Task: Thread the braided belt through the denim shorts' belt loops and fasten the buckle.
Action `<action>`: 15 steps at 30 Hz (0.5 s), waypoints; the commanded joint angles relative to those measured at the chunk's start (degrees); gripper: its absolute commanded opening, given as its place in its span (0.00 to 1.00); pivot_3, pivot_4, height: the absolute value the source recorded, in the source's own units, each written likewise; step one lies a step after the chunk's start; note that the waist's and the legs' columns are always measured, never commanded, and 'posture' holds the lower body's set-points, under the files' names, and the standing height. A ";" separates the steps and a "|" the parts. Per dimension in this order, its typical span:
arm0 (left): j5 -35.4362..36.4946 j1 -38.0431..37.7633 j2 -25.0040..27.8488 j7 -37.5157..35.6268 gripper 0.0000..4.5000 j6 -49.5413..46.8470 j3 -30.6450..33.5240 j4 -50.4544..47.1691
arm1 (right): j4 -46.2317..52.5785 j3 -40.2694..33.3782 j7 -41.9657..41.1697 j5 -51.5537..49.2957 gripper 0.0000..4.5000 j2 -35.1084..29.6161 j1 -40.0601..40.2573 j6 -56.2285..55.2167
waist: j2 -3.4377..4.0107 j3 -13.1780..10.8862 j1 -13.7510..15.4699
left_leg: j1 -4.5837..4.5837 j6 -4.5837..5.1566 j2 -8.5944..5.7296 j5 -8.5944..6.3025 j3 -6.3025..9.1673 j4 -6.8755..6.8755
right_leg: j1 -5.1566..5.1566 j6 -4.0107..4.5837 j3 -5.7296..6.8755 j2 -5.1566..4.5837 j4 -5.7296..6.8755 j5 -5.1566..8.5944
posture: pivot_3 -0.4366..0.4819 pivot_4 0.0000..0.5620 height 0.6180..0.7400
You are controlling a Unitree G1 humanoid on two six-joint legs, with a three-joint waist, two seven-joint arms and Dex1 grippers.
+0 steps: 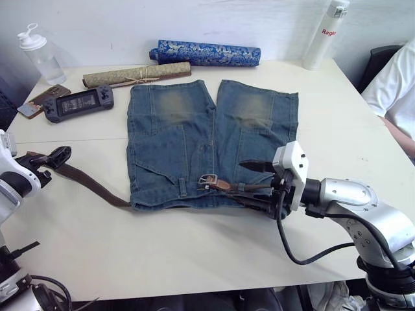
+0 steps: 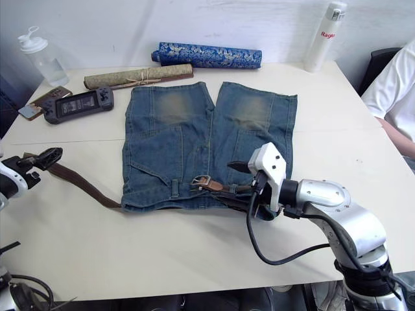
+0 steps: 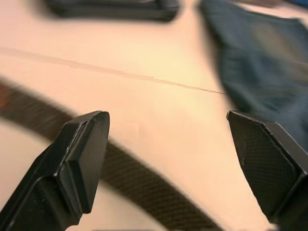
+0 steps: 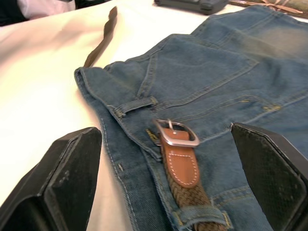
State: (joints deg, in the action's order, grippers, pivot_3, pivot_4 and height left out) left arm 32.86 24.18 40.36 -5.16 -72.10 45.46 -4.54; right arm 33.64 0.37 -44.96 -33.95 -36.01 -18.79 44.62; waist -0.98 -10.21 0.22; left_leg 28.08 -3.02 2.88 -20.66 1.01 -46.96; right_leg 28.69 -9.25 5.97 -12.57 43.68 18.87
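The right gripper (image 4: 166,183) stands with its fingers (image 4: 65,180) wide apart over the denim shorts (image 4: 211,72); between them the buckle (image 4: 176,133) lies on the waistband, the braided belt (image 4: 185,192) passing under a belt loop (image 4: 199,215); the belt's other stretch trails across the table (image 4: 43,96).

The braided belt (image 1: 91,183) slips out of sight under the denim shorts (image 1: 194,139) at their seven o'clock corner. A person's sleeve (image 1: 394,91) is cut off at three o'clock. The left wrist view is blurred; the dark object (image 3: 110,8) at twelve o'clock is perhaps a handheld device.
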 commanded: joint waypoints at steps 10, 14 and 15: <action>-11.71 8.65 -2.48 12.44 0.94 -10.80 -1.45 5.02 | -0.38 1.51 -2.69 -3.17 1.00 1.13 -2.04 -2.78 | -0.24 -0.07 -0.46 | 0.04 -0.13 0.01 0.00 -0.05 0.00 | 0.13 0.00 -0.03 0.03 0.03 0.00 | 0.48 0.27 0.22; -14.58 6.12 -1.53 11.94 0.94 -7.74 -1.81 7.93 | -2.62 4.09 -9.45 -1.15 1.00 -1.48 -4.53 -7.00 | -0.25 -0.07 -0.35 | 0.05 -0.27 0.01 -0.03 -0.06 0.00 | 0.14 0.00 -0.06 0.02 0.01 0.00 | 0.48 0.27 0.22; -15.01 5.91 -1.24 11.70 0.94 -6.84 -1.96 8.74 | -3.24 4.67 -10.15 -0.50 1.00 -1.75 -4.95 -7.83 | -0.25 -0.07 -0.31 | 0.05 -0.27 0.01 -0.03 -0.06 0.00 | 0.14 0.00 -0.04 0.02 0.02 0.00 | 0.48 0.27 0.22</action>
State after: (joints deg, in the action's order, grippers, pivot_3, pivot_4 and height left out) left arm 19.92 30.84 37.32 6.41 -80.57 43.37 3.19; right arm 30.42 4.53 -53.06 -34.88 -37.10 -23.14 39.18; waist -1.23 -10.28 -0.09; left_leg 28.13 -3.30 2.88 -20.69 0.96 -46.96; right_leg 28.83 -9.24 5.93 -12.55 43.69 18.88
